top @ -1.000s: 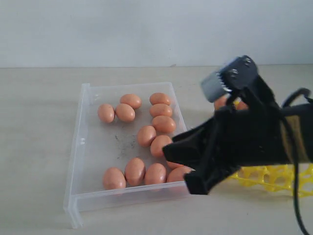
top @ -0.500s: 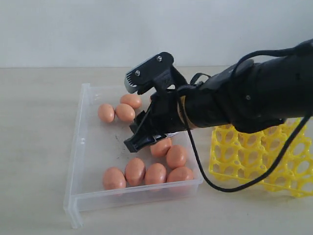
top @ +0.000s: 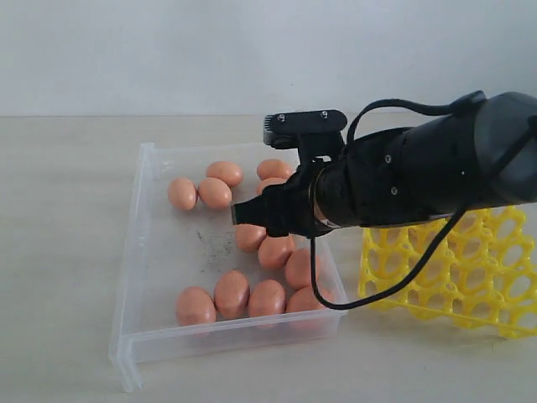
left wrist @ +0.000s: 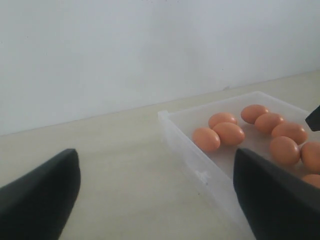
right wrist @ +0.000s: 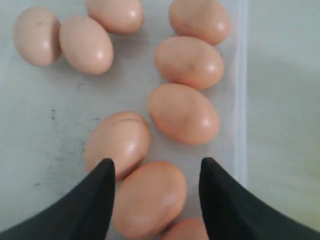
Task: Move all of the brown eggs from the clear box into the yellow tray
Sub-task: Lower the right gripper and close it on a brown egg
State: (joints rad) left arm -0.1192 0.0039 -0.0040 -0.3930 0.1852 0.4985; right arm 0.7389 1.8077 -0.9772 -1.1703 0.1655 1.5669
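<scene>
The clear box [top: 143, 252] holds several brown eggs [top: 214, 193] in loose clusters. My right arm reaches across from the right, and its gripper [top: 252, 214] hovers over the middle of the box. In the right wrist view that gripper [right wrist: 156, 165] is open, its black fingertips [right wrist: 102, 185] either side of one egg [right wrist: 150, 197] lying below them, with no contact visible. The yellow tray [top: 470, 277] stands right of the box, partly hidden behind the arm. My left gripper [left wrist: 155, 200] is wide open and empty, over bare table beside the box wall [left wrist: 200, 165].
A black cable [top: 377, 290] loops down from the right arm over the tray's near-left corner. A pale wall rises behind the beige table [top: 67, 210]. Dark scuff marks [top: 216, 245] dot the box floor.
My right arm has come down lower and turned above the box, and its gripper now points down over the middle eggs.
</scene>
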